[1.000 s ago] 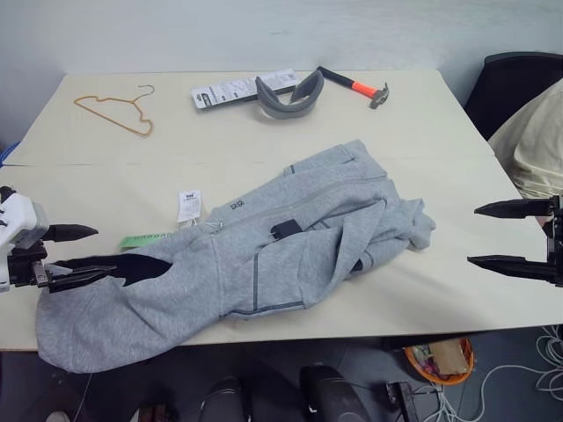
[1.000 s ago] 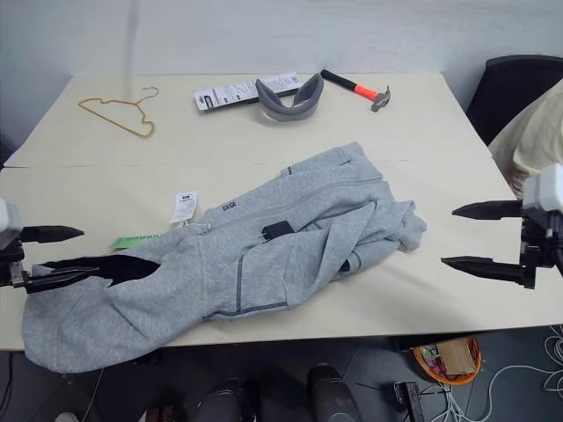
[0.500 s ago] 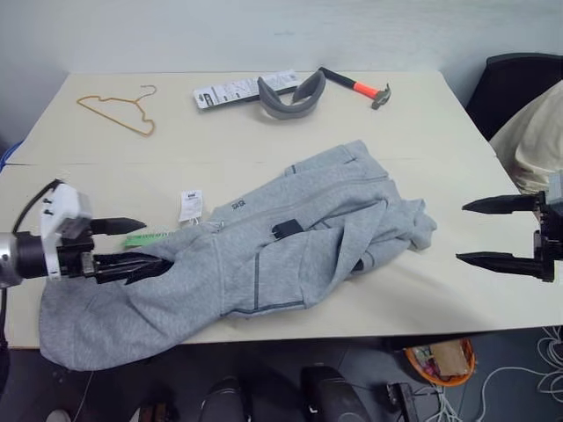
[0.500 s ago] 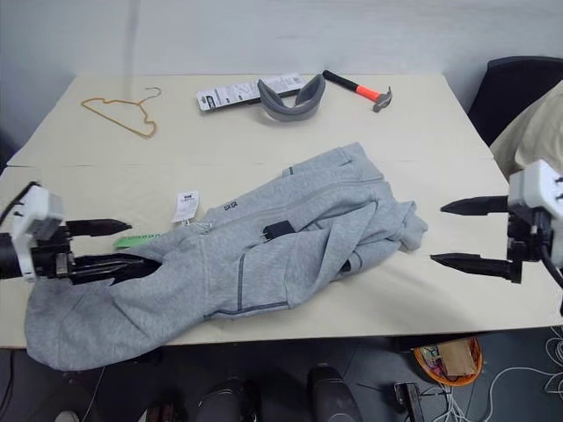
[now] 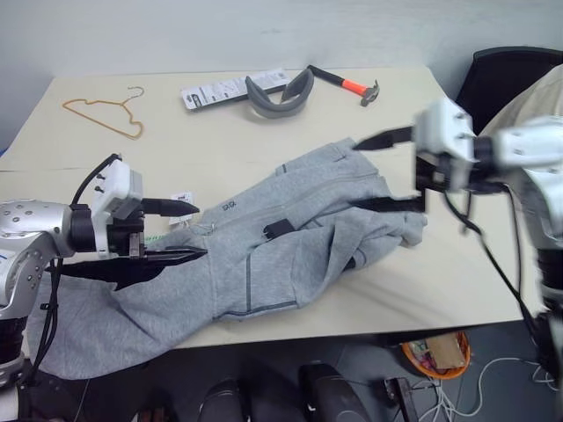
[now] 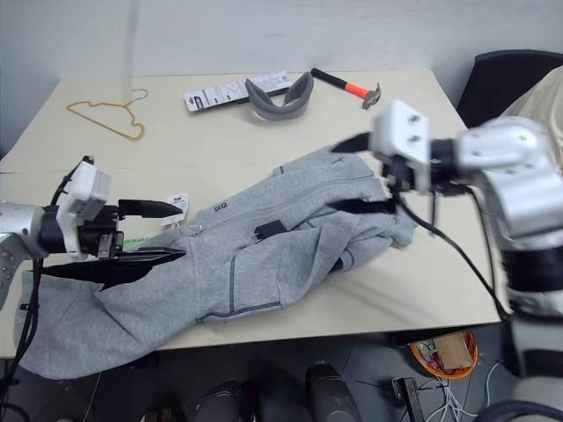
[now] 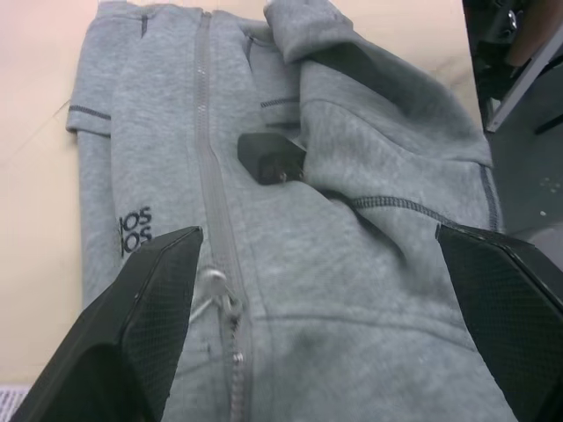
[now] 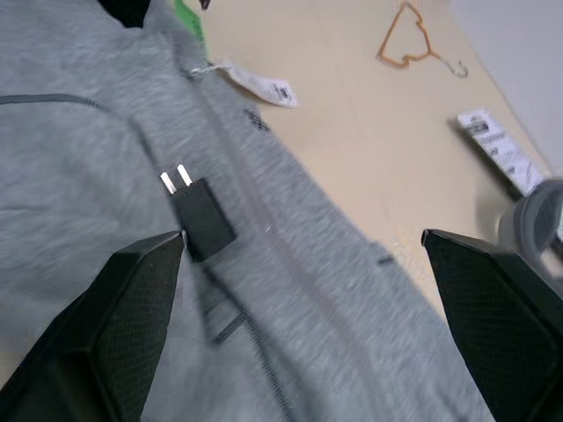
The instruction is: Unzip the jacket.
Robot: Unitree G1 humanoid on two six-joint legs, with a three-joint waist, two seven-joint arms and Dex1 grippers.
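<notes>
Jaws of the left gripper (image 5: 180, 230) stand wide apart with nothing between them, its two black fingers pointing right over the collar end of the large light grey soft hooded zip jacket (image 5: 290, 237). In the left wrist view the closed zip line (image 7: 214, 220) runs up the middle between those fingers, with a pale cord pull (image 7: 211, 290) near its end and a dark printed chest logo (image 7: 134, 230) just beside it. Jaws of the right gripper (image 5: 378, 171) are likewise spread fully and hold nothing; its fingers point left above the far right part of the jacket, one finger over the far hem and the other over the bunched folds.

A small black plug adapter with two metal prongs (image 8: 198, 214) lies on the grey cloth close beside the zip. The jacket sprawls diagonally across the pale beige table (image 5: 220, 141), its hood end hanging over the near left edge and its crumpled hem to the right. A white hang tag (image 6: 179, 201) lies on the table just beside the collar.

Far on the table lie a thin orange wire hanger (image 5: 101, 112) at the left, a white printed card package (image 5: 220, 86), a curved grey padded band (image 5: 277, 92) touching it, and a hammer with an orange and black handle (image 5: 347, 85). A dark chair (image 5: 501, 79) stands at the far right, with cream-coloured cloth (image 5: 528, 97) beside it.
</notes>
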